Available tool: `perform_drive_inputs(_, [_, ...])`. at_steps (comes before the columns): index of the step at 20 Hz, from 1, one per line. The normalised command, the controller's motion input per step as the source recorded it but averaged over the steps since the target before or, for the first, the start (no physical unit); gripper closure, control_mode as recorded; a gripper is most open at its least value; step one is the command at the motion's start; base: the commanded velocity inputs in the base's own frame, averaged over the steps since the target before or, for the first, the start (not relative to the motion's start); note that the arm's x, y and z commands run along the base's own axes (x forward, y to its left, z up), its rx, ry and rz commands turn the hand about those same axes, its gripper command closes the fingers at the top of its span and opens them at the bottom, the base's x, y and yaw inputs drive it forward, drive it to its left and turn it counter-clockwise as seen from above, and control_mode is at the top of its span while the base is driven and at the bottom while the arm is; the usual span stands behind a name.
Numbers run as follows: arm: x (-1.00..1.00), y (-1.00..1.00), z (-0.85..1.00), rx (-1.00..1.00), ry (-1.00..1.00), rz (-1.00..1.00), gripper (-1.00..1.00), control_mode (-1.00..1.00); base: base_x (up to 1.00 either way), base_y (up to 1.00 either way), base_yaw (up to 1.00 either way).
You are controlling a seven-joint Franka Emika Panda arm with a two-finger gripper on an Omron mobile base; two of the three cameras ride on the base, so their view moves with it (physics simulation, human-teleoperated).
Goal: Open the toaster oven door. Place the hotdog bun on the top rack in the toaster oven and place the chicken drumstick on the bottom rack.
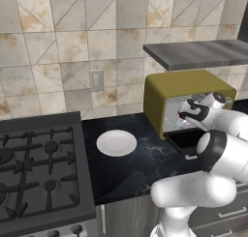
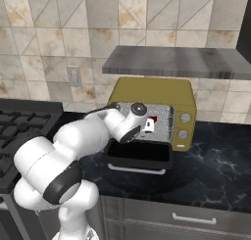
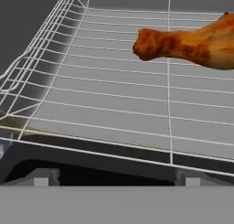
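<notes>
Drumstick (image 3: 192,40) lies on the wire rack (image 3: 114,95) ahead of the wide-spread gripper (image 3: 114,179) (untouched, apart).

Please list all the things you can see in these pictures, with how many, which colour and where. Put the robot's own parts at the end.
toaster oven: 1, mustard-yellow, on counter under shelf
toaster oven door: 1, black, folded down open
chicken drumstick: 1, orange-brown, lying on a wire rack inside the oven
plate: 1, white, on counter beside the stove
stove: 1, dark grey, left of the counter
shelf: 1, grey, on the wall
gripper: 1, white, at oven mouth, jaws open
</notes>
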Motion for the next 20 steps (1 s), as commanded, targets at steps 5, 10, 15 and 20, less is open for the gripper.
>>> perform_drive_inputs(5, [0.33, 0.00, 0.12, 0.00, -0.01, -0.08, -1.00, -1.00, 0.00, 0.00, 0.00])
perform_drive_inputs(10, [0.31, 0.00, 0.08, 0.00, 0.00, -0.07, -1.00, -1.00, 0.00, 0.00, 0.00])
perform_drive_inputs(15, [0.21, -0.04, 0.03, 0.00, -0.02, -0.04, -1.00, -1.00, 0.00, 0.00, 0.00])
perform_drive_inputs(20, [0.08, -0.08, 0.00, 0.04, -0.05, 0.00, -1.00, -1.00, 0.00, 0.00, 0.00])
